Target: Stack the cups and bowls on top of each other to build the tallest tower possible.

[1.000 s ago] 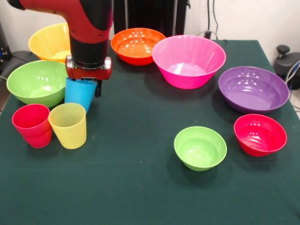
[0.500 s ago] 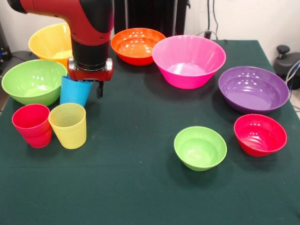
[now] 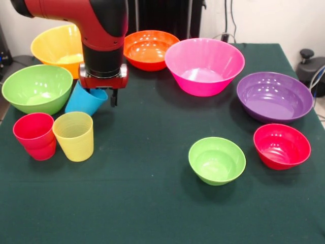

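Beside the large green bowl (image 3: 37,88), now tilted further than a second ago, blue cup (image 3: 85,101) not held by open claw (image 3: 101,94), still on the table, probably bound for lime-green bowl (image 3: 217,160).

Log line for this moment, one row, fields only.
tool: at blue cup, grip open | blue cup: tilted, beside large green bowl | red cup, yellow cup: upright, untouched | tower: not started

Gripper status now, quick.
Gripper: open at the blue cup, which is tilted beside the large green bowl.
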